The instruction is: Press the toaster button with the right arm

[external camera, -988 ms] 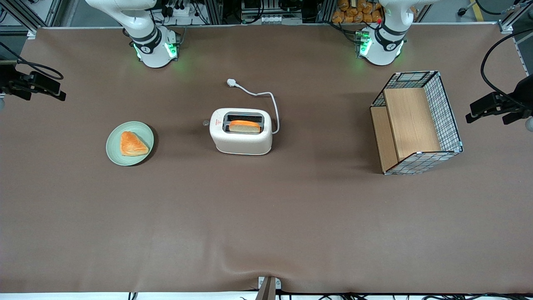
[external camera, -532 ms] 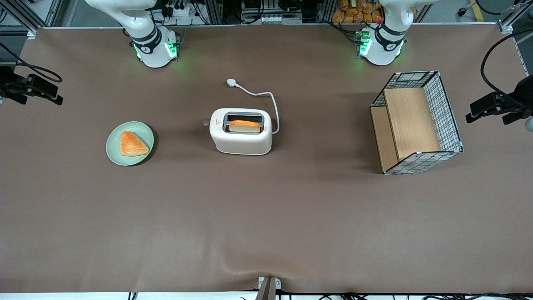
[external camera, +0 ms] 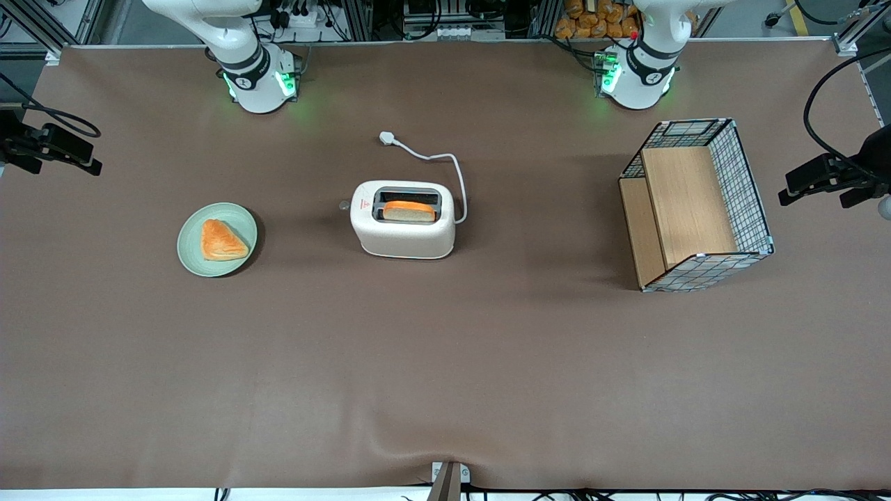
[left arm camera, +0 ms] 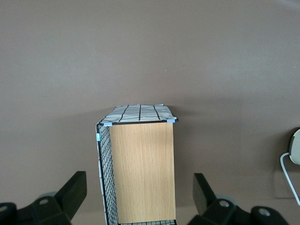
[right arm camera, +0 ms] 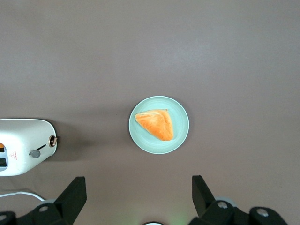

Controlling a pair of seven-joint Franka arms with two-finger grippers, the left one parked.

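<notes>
The cream-white toaster [external camera: 404, 228] stands mid-table with a slice of toast [external camera: 410, 211] in one slot. Its cord and plug [external camera: 387, 138] lie farther from the front camera. The small greyish toaster button [external camera: 343, 205] sticks out of the short end by the red mark, facing the green plate. The right wrist view shows that end of the toaster [right arm camera: 23, 146] with the grey button [right arm camera: 34, 153] and a round brown-rimmed dial [right arm camera: 53, 140]. The right arm's gripper [external camera: 69, 154] hangs high toward the working arm's end of the table, well away from the toaster. Its fingers are open and empty [right arm camera: 137, 192].
A green plate [external camera: 189, 256] with a triangular pastry [external camera: 221, 241] lies between the gripper and the toaster; it also shows in the right wrist view [right arm camera: 180, 136]. A wire basket with wooden boards [external camera: 696, 205] stands toward the parked arm's end.
The right arm's gripper has drifted a little farther from the toaster, toward its end of the table. Toaster, plate and basket have not moved.
</notes>
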